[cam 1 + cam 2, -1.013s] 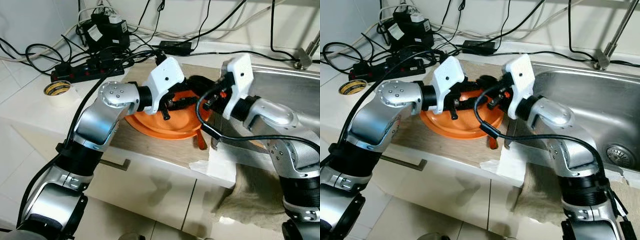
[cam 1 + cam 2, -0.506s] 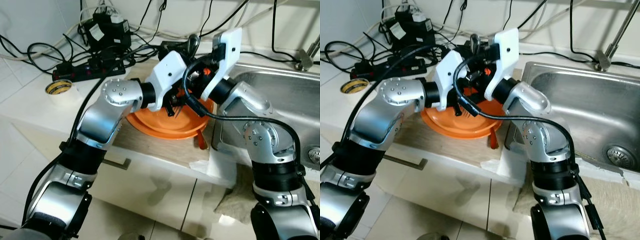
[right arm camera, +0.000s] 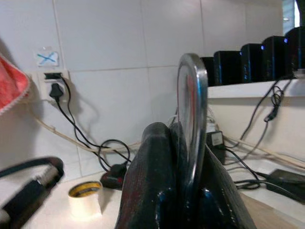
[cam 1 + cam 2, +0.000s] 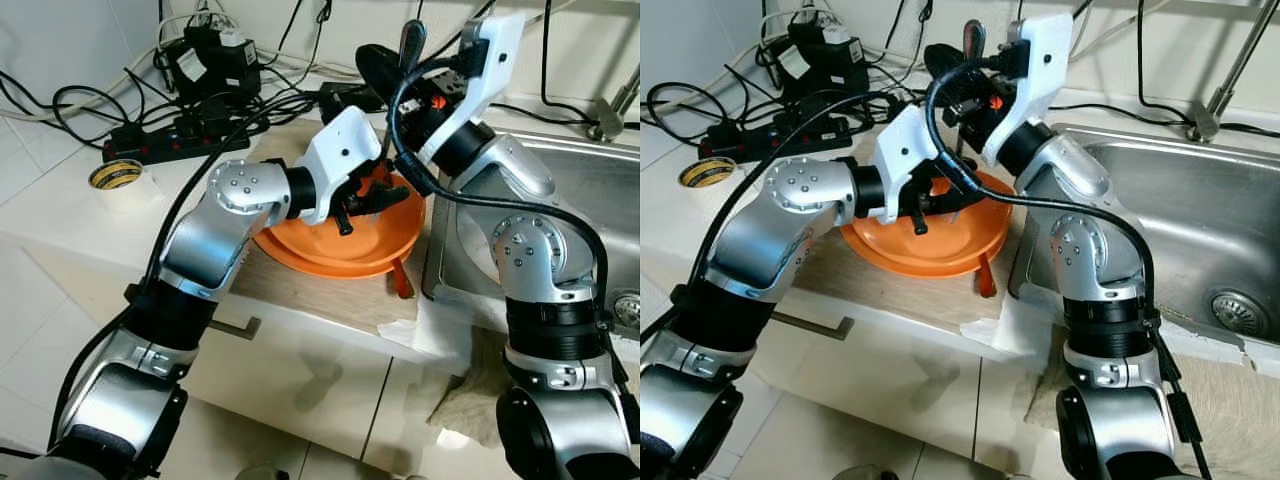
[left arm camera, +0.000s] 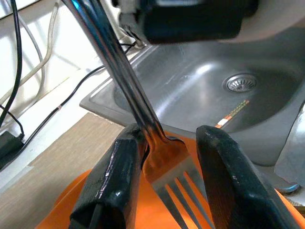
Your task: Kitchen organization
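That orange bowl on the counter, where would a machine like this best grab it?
A guess: the near rim of the orange bowl, coming from above on the counter-edge side. The bowl is wide and shallow, so only its thin lip fits between two fingers. The far side is crowded: the left tool straddles a metal fork over the bowl, whose handle the right tool holds.

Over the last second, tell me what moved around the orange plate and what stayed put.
The right gripper rose from low beside the orange plate to high above it, shut on the handle of a metal fork. The left gripper stayed over the plate, and now its fingers flank the fork's neck. The plate, the roll of tape and the sink stayed where they were.
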Robot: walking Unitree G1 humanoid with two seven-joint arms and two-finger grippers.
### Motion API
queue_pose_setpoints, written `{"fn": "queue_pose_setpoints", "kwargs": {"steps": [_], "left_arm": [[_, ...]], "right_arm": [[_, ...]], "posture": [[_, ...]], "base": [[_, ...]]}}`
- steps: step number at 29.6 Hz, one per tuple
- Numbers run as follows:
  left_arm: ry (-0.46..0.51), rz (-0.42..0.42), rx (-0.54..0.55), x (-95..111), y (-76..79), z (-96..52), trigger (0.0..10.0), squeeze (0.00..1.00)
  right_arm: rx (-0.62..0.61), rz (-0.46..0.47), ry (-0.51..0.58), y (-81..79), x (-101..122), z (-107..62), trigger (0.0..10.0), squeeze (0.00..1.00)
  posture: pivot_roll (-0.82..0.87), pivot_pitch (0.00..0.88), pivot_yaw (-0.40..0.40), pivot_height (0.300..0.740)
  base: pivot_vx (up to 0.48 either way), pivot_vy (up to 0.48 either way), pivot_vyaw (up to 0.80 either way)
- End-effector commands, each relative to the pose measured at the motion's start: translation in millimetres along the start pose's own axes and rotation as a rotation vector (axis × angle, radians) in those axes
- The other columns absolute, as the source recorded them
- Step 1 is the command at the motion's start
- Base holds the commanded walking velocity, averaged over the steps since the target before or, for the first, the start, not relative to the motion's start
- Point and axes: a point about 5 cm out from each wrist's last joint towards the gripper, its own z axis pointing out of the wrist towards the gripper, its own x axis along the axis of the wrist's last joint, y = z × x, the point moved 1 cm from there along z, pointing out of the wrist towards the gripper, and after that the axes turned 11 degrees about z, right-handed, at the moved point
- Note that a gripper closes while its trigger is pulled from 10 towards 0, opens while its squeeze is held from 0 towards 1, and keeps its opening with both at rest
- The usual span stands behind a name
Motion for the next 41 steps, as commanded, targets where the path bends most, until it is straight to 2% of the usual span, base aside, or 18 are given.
{"fn": "queue_pose_setpoints", "kwargs": {"steps": [1, 6, 11, 17, 21, 29, 38, 41], "left_arm": [[-0.007, 0.007, 0.022, 2, -7.1, -2.2, 10.0, 0.0], [-0.02, -0.008, 0.048, -1, -13.7, -4.7, 10.0, 0.0], [-0.046, -0.023, 0.108, -7, -25.4, -14.2, 10.0, 0.0], [-0.069, -0.02, 0.139, -11, -32.4, -22.3, 10.0, 0.0], [-0.08, -0.019, 0.148, -13, -34.4, -26.1, 10.0, 0.0], [-0.132, -0.034, 0.175, -27, -36.3, -45.5, 10.0, 0.0], [-0.141, -0.069, 0.227, -30, -41.0, -63.3, 10.0, 0.0], [-0.141, -0.075, 0.23, -31, -39.9, -64.4, 10.0, 0.0]], "right_arm": [[-0.001, -0.022, 0.016, 0.6, 4, -1.6, 10.0, 0.0], [-0.012, -0.035, -0.005, 3.2, -1, -6.0, 10.0, 0.0], [-0.037, -0.048, -0.026, 9.6, -5, -12.9, 10.0, 0.0], [-0.051, -0.06, -0.029, 13.8, -5, -15.5, 10.0, 0.0], [-0.051, -0.064, -0.028, 14.1, -6, -15.6, 10.0, 0.0], [-0.047, -0.073, -0.03, 14.9, -7, -14.8, 10.0, 0.0], [-0.039, -0.073, -0.036, 15.0, -9, -13.0, 10.0, 0.0], [-0.039, -0.073, -0.037, 15.3, -9, -12.7, 10.0, 0.0]], "posture": [[-0.03, 0.0, 0.053, 0.74], [-0.03, 0.0, 0.057, 0.74], [-0.03, 0.0, 0.058, 0.74], [-0.02, 0.0, 0.059, 0.74], [-0.02, 0.0, 0.058, 0.74], [-0.01, 0.0, 0.052, 0.74], [0.0, 0.0, 0.039, 0.74], [0.01, 0.0, 0.036, 0.74]], "base": [[0.0, 0.0, 0.0], [0.0, 0.0, 0.0], [0.0, 0.0, 0.0], [0.0, 0.0, 0.0], [0.0, 0.0, 0.0], [0.0, 0.0, 0.0], [0.0, 0.0, 0.0], [0.0, 0.0, 0.0]]}}
